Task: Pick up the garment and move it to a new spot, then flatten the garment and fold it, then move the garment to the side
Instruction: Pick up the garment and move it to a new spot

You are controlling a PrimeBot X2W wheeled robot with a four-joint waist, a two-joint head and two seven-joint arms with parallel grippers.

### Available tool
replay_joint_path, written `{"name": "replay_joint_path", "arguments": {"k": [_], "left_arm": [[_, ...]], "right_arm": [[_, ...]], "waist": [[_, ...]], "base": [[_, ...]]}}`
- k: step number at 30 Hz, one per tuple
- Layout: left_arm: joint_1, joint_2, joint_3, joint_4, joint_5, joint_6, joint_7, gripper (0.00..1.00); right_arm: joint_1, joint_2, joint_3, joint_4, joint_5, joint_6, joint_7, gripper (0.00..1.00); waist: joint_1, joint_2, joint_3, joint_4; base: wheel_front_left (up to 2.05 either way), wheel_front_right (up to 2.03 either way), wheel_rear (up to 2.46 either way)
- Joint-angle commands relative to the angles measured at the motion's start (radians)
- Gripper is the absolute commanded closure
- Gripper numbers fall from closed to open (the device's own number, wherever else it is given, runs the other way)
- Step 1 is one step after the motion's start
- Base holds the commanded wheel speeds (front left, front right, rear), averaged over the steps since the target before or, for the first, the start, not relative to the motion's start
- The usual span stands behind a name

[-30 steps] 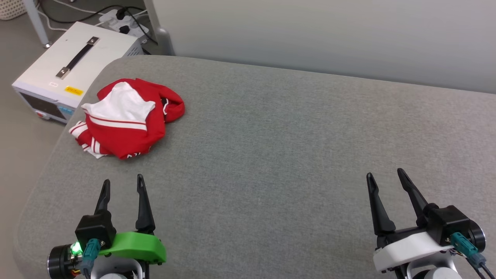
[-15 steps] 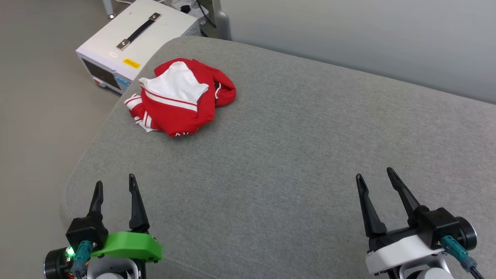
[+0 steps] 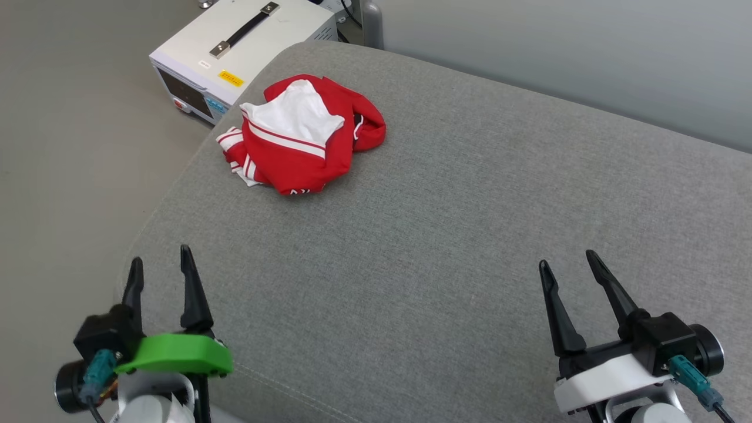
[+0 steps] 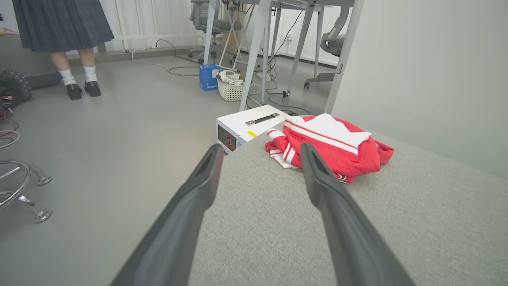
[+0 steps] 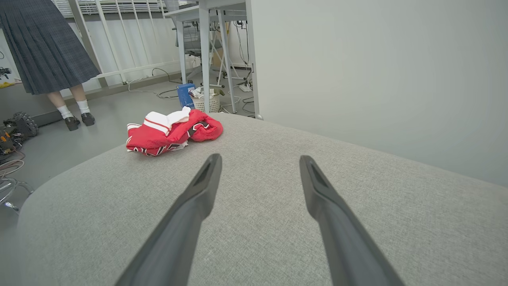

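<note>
Lying crumpled, the garment point(image 3: 302, 138) shows unreadable white lettering; left gripper point(image 3: 161, 255) and right gripper point(image 3: 566, 259) fingers spread, holding nothing.

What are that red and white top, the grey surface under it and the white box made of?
The top looks like thin, soft matte cloth: it lies crumpled in loose folds. The grey surface seems coarse woven fabric over padding: visible weave, rounded edges, a stitched seam. The white box looks like smooth painted metal, from its flat, crisp-edged panels, though plastic is possible.
</note>
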Motion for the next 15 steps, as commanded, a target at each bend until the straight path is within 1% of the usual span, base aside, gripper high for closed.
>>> {"name": "replay_joint_path", "arguments": {"k": [1,5,8,11,13,15], "left_arm": [[-0.046,-0.003,0.018,0.001,0.004,-0.022,-0.006,0.0],[-0.164,0.016,0.084,0.015,0.028,-0.096,-0.006,0.0],[-0.278,0.059,0.096,0.048,0.04,-0.136,-0.006,0.0],[-0.389,0.107,0.084,0.101,0.015,-0.156,-0.006,0.0],[-0.462,0.148,0.055,0.154,-0.003,-0.161,-0.005,0.0],[-0.539,0.187,0.018,0.204,-0.034,-0.164,0.021,0.0]], "right_arm": [[-0.018,-0.002,-0.004,-0.01,-0.013,-0.001,-0.009,0.0],[-0.043,-0.008,-0.006,-0.026,-0.031,-0.001,-0.009,0.0],[-0.066,-0.019,-0.019,-0.038,-0.052,-0.001,-0.009,0.0],[-0.087,-0.028,-0.028,-0.054,-0.063,-0.001,-0.009,0.0],[-0.098,-0.034,-0.036,-0.066,-0.07,-0.001,-0.009,0.0],[-0.11,-0.039,-0.054,-0.076,-0.084,-0.001,-0.009,0.0]], "waist": [[-0.0001,0.0,0.017,-0.013],[-0.0001,0.0,0.063,-0.041],[-0.0001,0.0,0.106,-0.064],[-0.0001,0.0,0.147,-0.084],[-0.0001,0.0,0.173,-0.097],[-0.0001,0.0,0.199,-0.108]], "base": [[0.0,0.0,0.0],[0.0,0.0,0.0],[0.0,0.0,0.0],[0.0,0.0,0.0],[0.0,0.0,0.0],[0.0,0.0,0.0]]}}
